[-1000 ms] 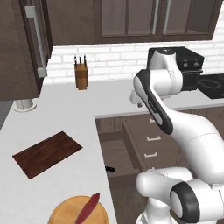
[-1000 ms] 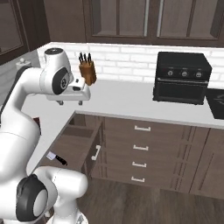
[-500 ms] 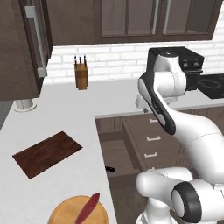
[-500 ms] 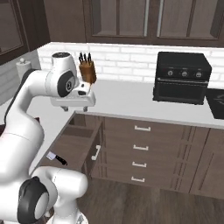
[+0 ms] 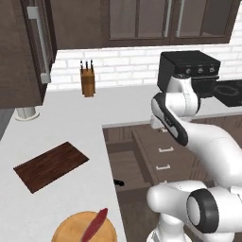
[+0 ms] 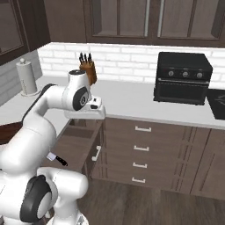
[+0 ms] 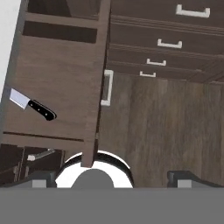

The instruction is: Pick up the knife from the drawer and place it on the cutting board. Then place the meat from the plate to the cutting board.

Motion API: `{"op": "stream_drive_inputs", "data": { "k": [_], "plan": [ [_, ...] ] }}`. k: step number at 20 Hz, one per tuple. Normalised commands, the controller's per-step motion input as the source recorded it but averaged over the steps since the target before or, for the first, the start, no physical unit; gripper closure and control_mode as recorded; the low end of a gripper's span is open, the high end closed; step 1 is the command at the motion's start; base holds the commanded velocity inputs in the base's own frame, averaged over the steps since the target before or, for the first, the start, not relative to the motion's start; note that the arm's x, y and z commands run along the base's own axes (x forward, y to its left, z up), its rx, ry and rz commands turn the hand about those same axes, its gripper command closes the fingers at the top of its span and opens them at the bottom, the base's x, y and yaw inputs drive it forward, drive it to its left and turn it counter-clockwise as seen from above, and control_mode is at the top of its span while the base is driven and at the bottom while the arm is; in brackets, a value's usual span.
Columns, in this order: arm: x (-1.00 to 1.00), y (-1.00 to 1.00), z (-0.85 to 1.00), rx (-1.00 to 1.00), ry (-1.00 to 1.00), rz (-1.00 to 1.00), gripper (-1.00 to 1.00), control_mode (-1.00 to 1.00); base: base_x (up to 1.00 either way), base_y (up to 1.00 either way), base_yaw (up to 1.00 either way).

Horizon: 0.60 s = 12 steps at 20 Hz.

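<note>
Currently my end effector (image 6: 97, 107) hangs released and empty above the open drawer (image 7: 57, 83), high over the cabinet front. Below it the knife (image 7: 33, 105) lies flat on the drawer floor near one side, black handle clear of the walls. First step is in hand: I must descend, align over that handle and clench. On the worktop (image 5: 66, 118), the cutting board (image 5: 51, 166) waits, and the meat (image 5: 94, 226) rests on the plate (image 5: 71, 229).

even, soft rendered light is falling from above, leaving the desk (image 5: 71, 118) glowing pale without glare. shadows are staying faint. everything is looking sharp, with no blur; the hand view's straight lines are converging steeply.
</note>
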Motion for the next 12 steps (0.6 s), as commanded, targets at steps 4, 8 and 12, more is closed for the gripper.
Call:
{"op": "stream_drive_inputs", "data": {
  "k": [4,8,12],
  "plan": [
    [0.27,0.26,-0.92,-0.10,0.05,-0.11,-1.00,-1.00,0.00,0.00,0.00],
    [0.32,0.24,-0.69,-0.03,0.02,-0.10,-1.00,-1.00,0.00,0.00,0.00],
    [0.47,0.20,-0.46,0.00,0.04,-0.04,-1.00,-1.00,0.00,0.00,0.00]
  ]
}}
